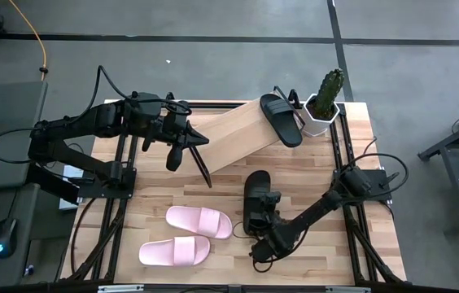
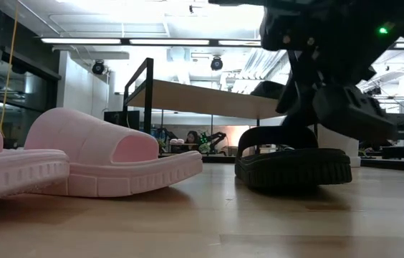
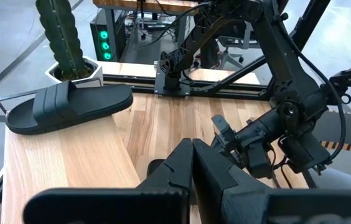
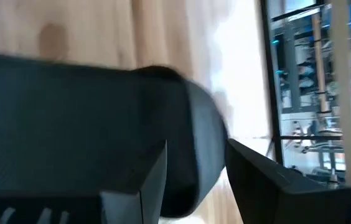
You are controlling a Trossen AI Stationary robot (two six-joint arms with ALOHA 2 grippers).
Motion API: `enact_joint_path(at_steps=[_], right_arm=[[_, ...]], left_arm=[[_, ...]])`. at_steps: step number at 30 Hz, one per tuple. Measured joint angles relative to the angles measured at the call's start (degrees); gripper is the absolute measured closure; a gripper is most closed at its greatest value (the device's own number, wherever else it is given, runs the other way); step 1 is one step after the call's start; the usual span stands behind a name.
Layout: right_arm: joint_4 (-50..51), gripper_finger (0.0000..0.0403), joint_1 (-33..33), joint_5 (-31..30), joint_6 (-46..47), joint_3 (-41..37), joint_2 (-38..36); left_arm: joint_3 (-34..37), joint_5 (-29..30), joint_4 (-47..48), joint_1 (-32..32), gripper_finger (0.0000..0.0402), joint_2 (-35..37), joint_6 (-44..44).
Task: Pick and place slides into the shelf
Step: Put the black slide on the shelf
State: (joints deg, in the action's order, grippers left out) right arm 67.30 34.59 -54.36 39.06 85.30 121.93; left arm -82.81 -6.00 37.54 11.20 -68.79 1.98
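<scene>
A robotics lab: grey concrete floor (image 1: pixel 213 20), ceiling strip lights (image 2: pixel 152 41), and equipment racks (image 4: pixel 306 93) beyond the table.

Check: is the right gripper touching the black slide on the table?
Not touching. The right wrist view shows the right gripper with its fingers above the black slide, one finger on each side of its edge; the low view shows the arm still above that slide too.

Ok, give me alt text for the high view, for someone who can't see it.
Seen from above, the right gripper hovers over a black slide mid-table, while the left gripper hangs shut over the light-wood shelf. A second black slide lies on the shelf's far end beside a potted cactus; two pink slides lie side by side at the table's near edge.
</scene>
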Motion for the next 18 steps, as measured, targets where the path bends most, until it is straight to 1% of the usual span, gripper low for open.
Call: enact_joint_path(at_steps=[4, 13, 18], right_arm=[[0.1, 0.0249, -0.8, -1.1, -0.3, 0.0, 0.0], [0.1, 0.0249, -4.2, 3.1, -0.3, 0.0, 0.0], [0.0, 0.0249, -5.2, 3.4, -0.4, 0.0, 0.0]], left_arm=[[0.0, 0.0, 0.0, 0.0, 0.0401, 0.0, 0.0], [0.0, 0.0, 0.4, 0.0, 0.0401, 0.0, 0.0], [0.0, 0.0, 0.4, 0.0, 0.0401, 0.0, 0.0]])
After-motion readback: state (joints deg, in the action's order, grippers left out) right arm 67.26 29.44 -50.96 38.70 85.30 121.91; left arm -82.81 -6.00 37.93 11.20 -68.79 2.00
